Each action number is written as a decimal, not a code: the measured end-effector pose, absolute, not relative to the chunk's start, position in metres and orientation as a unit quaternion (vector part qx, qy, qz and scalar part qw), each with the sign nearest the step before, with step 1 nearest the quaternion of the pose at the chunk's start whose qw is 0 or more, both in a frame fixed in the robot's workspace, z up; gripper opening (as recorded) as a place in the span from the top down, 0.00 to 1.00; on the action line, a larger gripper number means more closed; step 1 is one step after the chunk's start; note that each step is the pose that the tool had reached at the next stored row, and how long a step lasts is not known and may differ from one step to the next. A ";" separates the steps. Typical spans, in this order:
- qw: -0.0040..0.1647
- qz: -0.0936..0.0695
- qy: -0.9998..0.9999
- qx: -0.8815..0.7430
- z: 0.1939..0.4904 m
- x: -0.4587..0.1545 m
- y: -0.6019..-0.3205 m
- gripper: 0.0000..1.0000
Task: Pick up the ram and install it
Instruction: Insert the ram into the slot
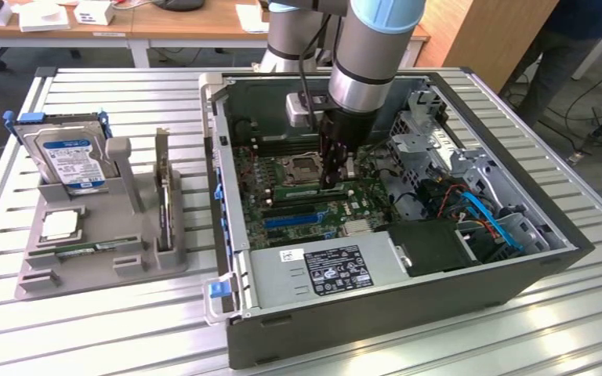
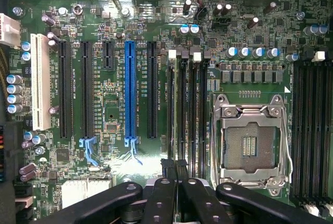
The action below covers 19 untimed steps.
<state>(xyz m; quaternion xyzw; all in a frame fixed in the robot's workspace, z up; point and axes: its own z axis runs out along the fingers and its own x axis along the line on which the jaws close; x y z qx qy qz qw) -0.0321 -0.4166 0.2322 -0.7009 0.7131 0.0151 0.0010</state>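
Nearest, the ribbed metal counter (image 1: 92,329) carries a grey moulded holder (image 1: 123,270). One ram (image 1: 90,249), a thin green stick, lies flat in the holder's front groove. A silver hard drive (image 1: 69,160) stands upright behind it. Just beside the holder lies the open dark steel case (image 1: 385,313), with the boxy power supply (image 1: 322,274) at its near edge. Farther in, the glossy green motherboard (image 2: 114,130) shows long black memory slots (image 2: 190,115) beside the square, metal-framed CPU socket (image 2: 250,146). The black gripper (image 1: 331,182) is clenched, tips down at those slots. Whether a stick sits between them cannot be told.
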 end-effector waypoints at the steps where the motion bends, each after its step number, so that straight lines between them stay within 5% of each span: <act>1: 0.001 0.015 0.713 -0.701 0.232 -0.032 -0.417 0.89; 19: 0.001 0.015 0.710 -0.704 0.232 -0.032 -0.417 0.89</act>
